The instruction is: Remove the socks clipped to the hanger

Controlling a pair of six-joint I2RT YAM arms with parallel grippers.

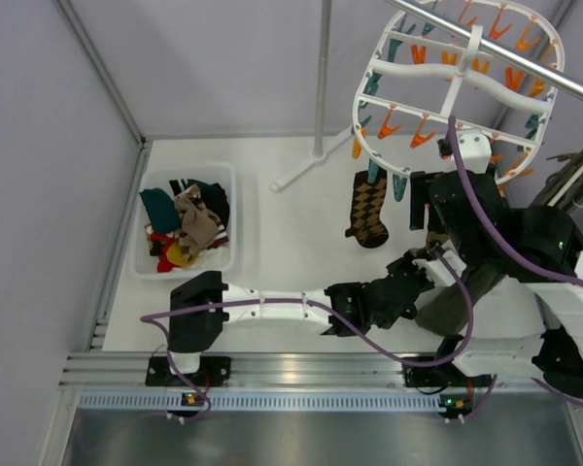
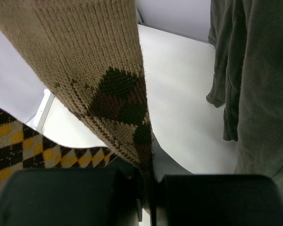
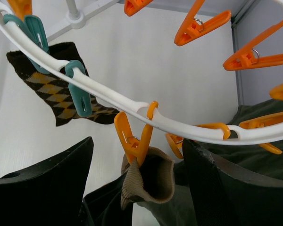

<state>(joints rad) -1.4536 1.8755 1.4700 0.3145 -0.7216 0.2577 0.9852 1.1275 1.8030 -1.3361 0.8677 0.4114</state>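
Over on the left, a grey wall (image 1: 39, 194) is closing in the white table (image 1: 291, 243), and a white bin (image 1: 180, 275) is sitting near it with a heap of loose socks (image 1: 187, 225) inside. Next along, a metal pole (image 1: 322, 78) is standing on its foot at the back. An argyle sock (image 1: 369, 209) is hanging from a teal clip (image 3: 80, 92) on the near rim of the hanger (image 1: 457, 78). The left gripper (image 2: 148, 188) is reaching across low, its fingers pressed together on the lower end of a tan sock (image 2: 108, 94) with dark diamonds. Up at that sock's cuff, an orange clip (image 3: 132, 141) is biting the fabric, and the right gripper (image 3: 141, 183) is sitting just under the rim with its fingers spread wide on either side of clip and cuff, gripping nothing. Behind the sock a green garment (image 1: 457, 301) is hanging down. A metal rail (image 1: 505, 58) is crossing the upper right, over the hanger.
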